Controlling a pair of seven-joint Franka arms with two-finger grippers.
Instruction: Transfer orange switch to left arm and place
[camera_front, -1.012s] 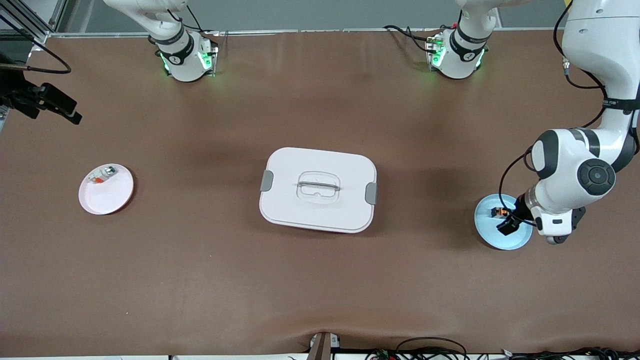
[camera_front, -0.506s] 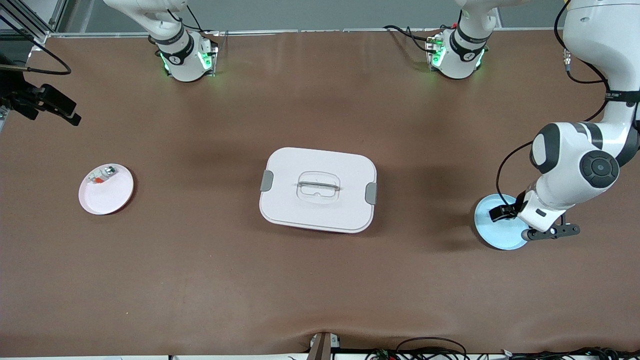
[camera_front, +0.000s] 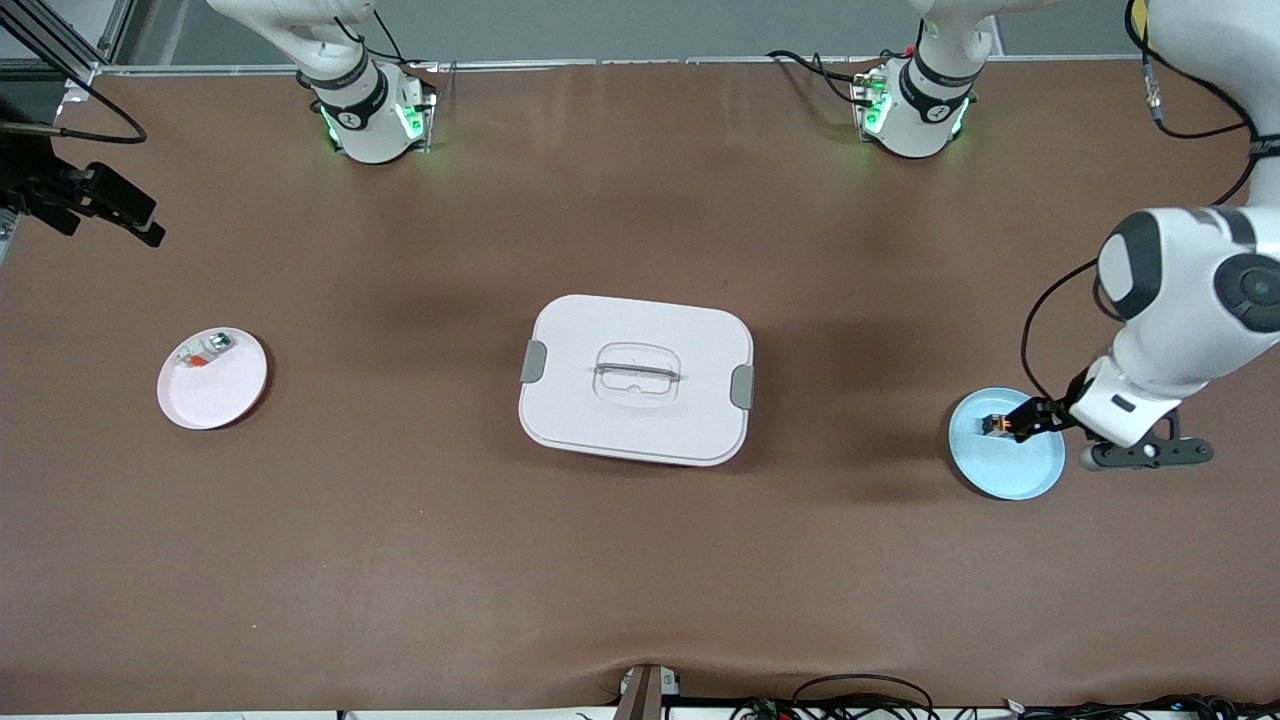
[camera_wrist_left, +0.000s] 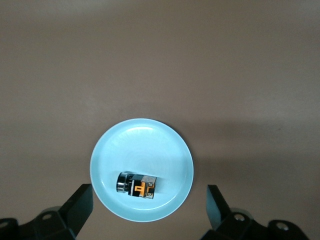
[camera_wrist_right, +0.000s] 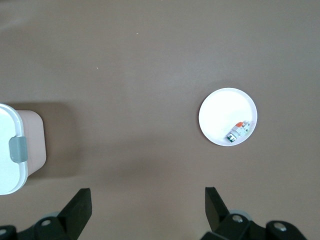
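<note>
Two hands gape wide and empty, the left hand over one orange switch, the right hand waiting.

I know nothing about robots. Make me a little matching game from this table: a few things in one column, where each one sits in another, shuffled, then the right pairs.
Things:
1. orange switch
2. small silver-white part
3. box
4. left gripper

Places:
A. mid-table, between the two plates
B. on the white plate
C. above the blue plate, fingers open
D. lying on the blue plate

Pairs: 1-D, 2-B, 3-A, 4-C
</note>
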